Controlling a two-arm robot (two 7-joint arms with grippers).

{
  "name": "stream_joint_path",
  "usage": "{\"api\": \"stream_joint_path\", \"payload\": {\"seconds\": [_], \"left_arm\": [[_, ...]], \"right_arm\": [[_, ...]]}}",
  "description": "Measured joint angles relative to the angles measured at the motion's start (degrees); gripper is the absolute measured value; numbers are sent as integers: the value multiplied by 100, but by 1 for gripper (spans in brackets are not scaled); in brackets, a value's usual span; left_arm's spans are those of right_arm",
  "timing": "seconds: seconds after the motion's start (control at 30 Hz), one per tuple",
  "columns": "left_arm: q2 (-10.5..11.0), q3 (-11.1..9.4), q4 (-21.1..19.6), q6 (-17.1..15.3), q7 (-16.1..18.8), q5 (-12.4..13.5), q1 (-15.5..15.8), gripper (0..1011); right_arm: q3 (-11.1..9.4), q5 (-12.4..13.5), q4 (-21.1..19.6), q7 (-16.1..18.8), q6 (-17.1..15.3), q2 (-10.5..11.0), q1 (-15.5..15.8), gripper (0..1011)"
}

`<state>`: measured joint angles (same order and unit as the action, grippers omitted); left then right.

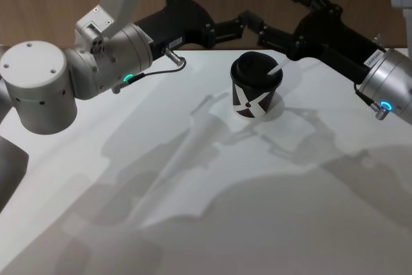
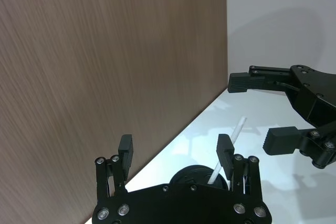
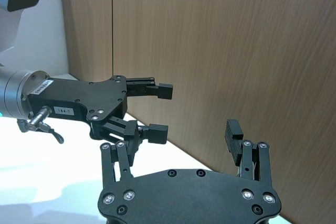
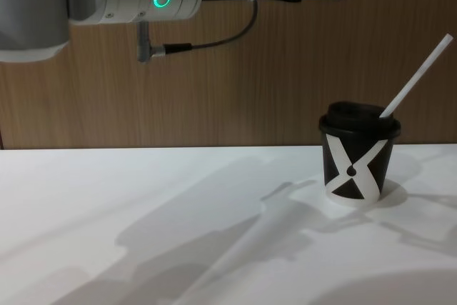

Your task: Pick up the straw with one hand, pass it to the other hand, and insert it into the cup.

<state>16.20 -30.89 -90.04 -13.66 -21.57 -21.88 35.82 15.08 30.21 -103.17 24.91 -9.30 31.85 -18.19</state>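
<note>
The straw already stands in the cup on the white desk, its long axis tilted, top end leaning toward the robot's right. Both grippers hang behind and above the cup, facing each other, and neither touches the straw. The left gripper has its jaws spread, with the straw just beyond 1 of them and below. The right gripper also has its jaws spread and looks about as near, though depth is hard to judge. The insertion seems done.
</note>
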Motion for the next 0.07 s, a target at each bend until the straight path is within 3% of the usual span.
{"api": "stream_joint_path", "payload": {"seconds": [0.07], "left_arm": [[0, 0, 0, 0, 0, 0, 0, 1000]], "right_arm": [[0, 0, 0, 0, 0, 0, 0, 1001]]}}
